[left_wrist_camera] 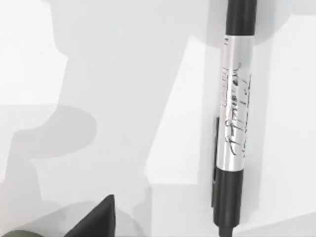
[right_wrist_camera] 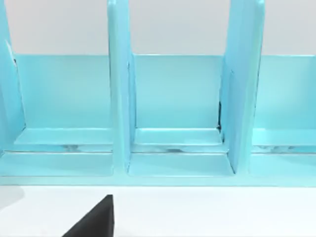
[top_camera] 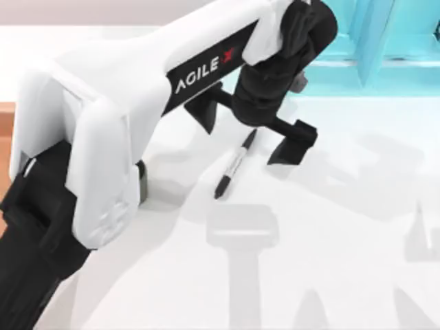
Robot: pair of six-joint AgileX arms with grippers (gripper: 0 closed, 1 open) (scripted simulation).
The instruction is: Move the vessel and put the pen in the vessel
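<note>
The pen (top_camera: pixel 234 165) lies flat on the white counter (top_camera: pixel 330 234), slanted, its upper end pointing toward the turquoise shelf (top_camera: pixel 385 48) that runs along the counter's far edge. The left claw (top_camera: pixel 251 134) hangs directly above the pen's upper half, its two dark fingers (top_camera: pixel 295 141) spread wide, one on each side of the pen and apart from it, gripping nothing. In the left wrist view the pen (left_wrist_camera: pixel 234 118) shows its grey-white label band with script lettering, bare counter lying open all along one side of it, and a sliver of the olive vessel (left_wrist_camera: pixel 17 233) sits at the frame's corner beside a dark fingertip (left_wrist_camera: pixel 98 222). In the top view the left arm's white body covers the counter to the pen's left, and a strip of wooden tray (top_camera: pixel 5 130) shows at the counter's left edge. To the pen's right and toward the near edge the counter is open, crossed by grey shadows. The right wrist view faces the shelf (right_wrist_camera: pixel 173 108), its upright dividers forming open-fronted bays above the counter's edge, with one dark fingertip (right_wrist_camera: pixel 96 219) of the right claw; I cannot tell how far that claw is open.
</note>
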